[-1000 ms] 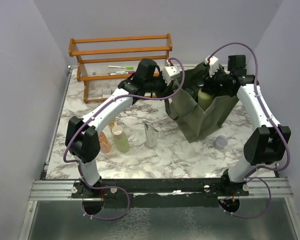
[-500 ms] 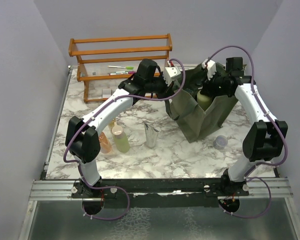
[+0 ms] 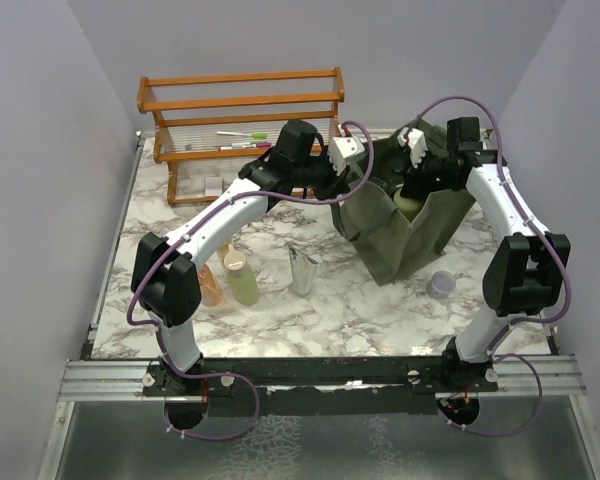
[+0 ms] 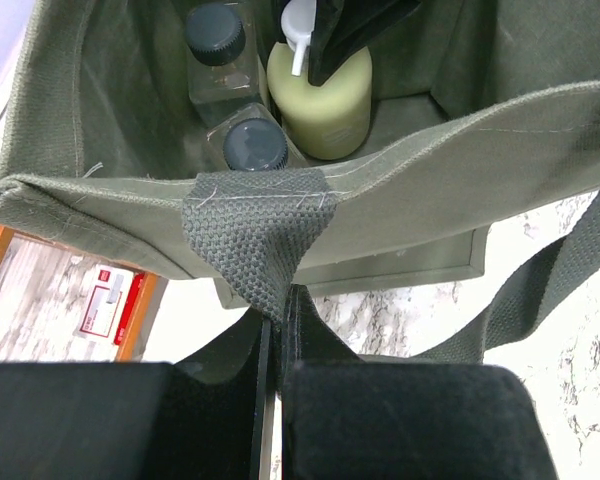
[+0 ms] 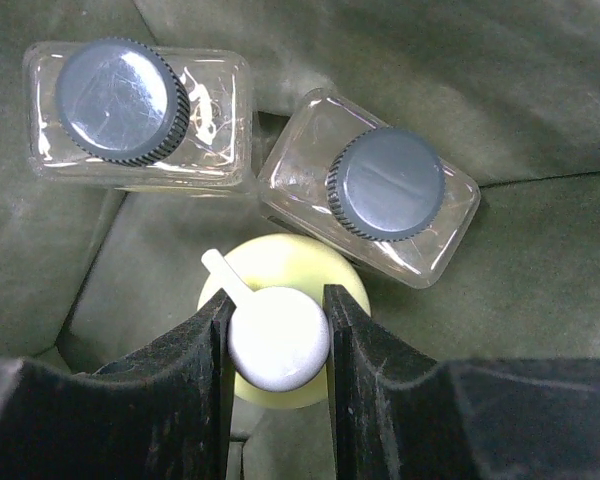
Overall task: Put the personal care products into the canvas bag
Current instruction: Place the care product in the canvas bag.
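Right hand (image 5: 277, 312) grips the white pump (image 5: 277, 355) of a pale green bottle (image 5: 285, 262) inside the canvas bag (image 3: 400, 245), at two o'clock on the surface (image 3: 330, 305). Left hand (image 4: 277, 325) is pinched tight on the bag's webbing handle (image 4: 255, 235).

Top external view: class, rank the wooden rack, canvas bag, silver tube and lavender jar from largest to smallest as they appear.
1. wooden rack, widest span
2. canvas bag, only partly visible
3. silver tube
4. lavender jar, well right of the tube, and shorter
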### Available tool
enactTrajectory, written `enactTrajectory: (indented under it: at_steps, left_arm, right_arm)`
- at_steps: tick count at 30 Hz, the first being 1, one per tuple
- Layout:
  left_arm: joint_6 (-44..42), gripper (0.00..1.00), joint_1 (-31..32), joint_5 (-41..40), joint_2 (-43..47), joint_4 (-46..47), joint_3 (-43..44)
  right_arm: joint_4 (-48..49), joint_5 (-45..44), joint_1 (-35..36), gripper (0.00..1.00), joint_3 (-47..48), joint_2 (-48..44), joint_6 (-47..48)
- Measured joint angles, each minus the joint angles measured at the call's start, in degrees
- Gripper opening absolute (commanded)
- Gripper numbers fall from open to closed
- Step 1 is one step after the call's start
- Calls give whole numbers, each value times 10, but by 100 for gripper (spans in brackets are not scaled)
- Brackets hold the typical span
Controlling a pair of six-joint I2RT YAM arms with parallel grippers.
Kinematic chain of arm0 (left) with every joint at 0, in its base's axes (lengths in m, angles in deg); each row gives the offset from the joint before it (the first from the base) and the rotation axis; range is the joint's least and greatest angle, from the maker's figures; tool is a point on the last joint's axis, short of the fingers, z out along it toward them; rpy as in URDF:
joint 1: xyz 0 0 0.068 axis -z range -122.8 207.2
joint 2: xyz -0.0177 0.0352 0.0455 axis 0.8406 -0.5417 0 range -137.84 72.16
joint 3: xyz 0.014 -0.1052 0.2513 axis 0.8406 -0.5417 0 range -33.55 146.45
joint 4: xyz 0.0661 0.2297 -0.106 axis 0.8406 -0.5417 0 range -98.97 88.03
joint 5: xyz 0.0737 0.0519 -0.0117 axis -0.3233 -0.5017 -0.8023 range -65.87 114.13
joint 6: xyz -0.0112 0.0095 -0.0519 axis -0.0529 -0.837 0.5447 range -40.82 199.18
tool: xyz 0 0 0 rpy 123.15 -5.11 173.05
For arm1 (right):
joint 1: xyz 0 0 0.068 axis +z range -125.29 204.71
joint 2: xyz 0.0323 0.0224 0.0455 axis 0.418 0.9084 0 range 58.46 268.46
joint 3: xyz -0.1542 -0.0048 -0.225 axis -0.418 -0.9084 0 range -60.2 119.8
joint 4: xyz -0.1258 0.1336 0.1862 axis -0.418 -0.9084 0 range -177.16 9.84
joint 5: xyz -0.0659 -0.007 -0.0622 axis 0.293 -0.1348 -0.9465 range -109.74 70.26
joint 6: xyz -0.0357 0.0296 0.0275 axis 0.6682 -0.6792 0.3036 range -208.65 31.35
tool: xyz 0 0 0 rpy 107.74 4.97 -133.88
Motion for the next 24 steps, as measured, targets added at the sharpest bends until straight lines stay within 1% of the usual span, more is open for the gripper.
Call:
enactTrajectory:
  at_steps: [7,16,22,24]
  left_arm:
    - [-8,0,2,-1,0,-6,0]
    - [-17,0,8,-10,0,-11,0]
    - [-22,0,9,-15,0,-19,0]
    - [-23,0,10,-16,0,-20,0]
  right_arm:
    - [-32,-3,0,23,17,16,25]
    - [-95,-17,0,34,81,63,32]
    - [-117,-30,0,41,101,74,30]
    - [-121,-36,-1,48,106,74,30]
